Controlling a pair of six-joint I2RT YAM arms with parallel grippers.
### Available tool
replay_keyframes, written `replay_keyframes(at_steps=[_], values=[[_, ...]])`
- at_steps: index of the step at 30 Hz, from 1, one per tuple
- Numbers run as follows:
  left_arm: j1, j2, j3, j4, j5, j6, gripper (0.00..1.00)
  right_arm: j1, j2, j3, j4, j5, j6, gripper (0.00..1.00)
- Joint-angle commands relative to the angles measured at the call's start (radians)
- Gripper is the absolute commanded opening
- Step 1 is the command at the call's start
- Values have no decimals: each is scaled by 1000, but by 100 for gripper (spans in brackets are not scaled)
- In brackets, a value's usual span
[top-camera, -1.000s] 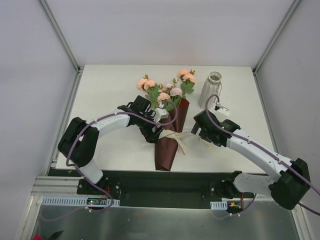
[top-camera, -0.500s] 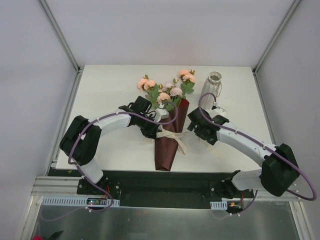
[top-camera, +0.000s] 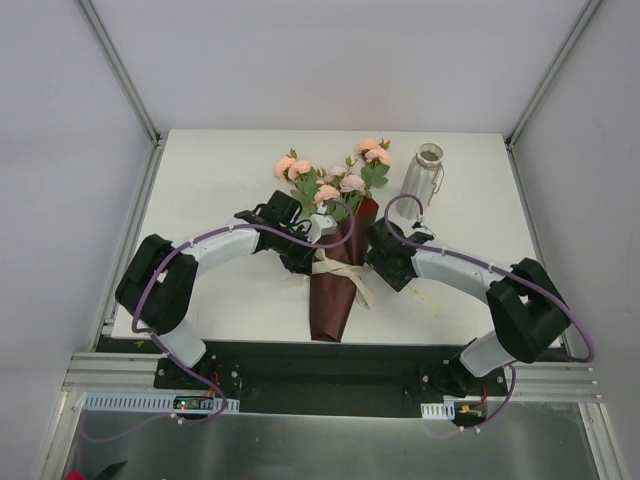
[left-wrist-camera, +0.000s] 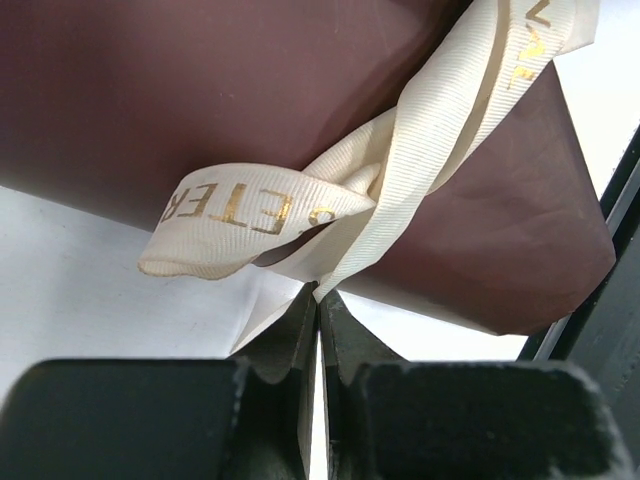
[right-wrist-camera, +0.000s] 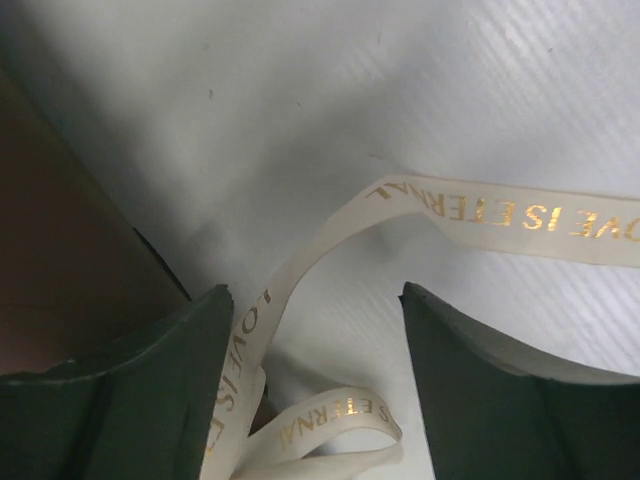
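**Top external.** A bouquet (top-camera: 333, 300) of pink roses in a maroon wrapper is seen lying on the white tabletop (top-camera: 210, 180), blooms toward the far edge. A cream ribbon (top-camera: 352, 276) is tied about the middle of the wrapper. The left claw (top-camera: 308, 262) is set against the bouquet's left flank at the ribbon, and the right claw (top-camera: 381, 262) just beside its right flank. A metal bottle (top-camera: 421, 176) is noted upright, far right, apart from both arms.

**Left wrist.** The left claw (left-wrist-camera: 318, 318) is recorded as closed, a tail of the ribbon (left-wrist-camera: 262, 208) pinched between the fingers (left-wrist-camera: 285, 345). A gold-lettered loop lies just above the pinch, against the maroon wrapper (left-wrist-camera: 200, 80). The tabletop (left-wrist-camera: 80, 320) shows below.

**Right wrist.** The right claw (right-wrist-camera: 315, 385) is recorded as open, with nothing gripped. A ribbon (right-wrist-camera: 470, 213) strand, lettered "LOVE IS ETERNAL", is seen running flat across the tabletop (right-wrist-camera: 450, 90) and down between the fingers (right-wrist-camera: 130, 400). The wrapper (right-wrist-camera: 60, 240) edge lies at the left.
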Motion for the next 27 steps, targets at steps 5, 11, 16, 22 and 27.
replay_keyframes(at_steps=[5,11,16,22,27], values=[[-6,-52,8,-7,-41,-5,0,-9,24,31,27,-12,48,31],[50,-103,55,-93,-114,-3,0,-20,-118,75,-92,179,-33,5],[291,-178,126,-188,-122,-23,0,-86,-215,75,-163,264,-156,1],[556,-293,83,-210,-260,41,0,-259,-318,28,-212,295,-242,1],[764,-325,66,-216,-271,51,0,-393,-397,34,-251,373,-302,1]])
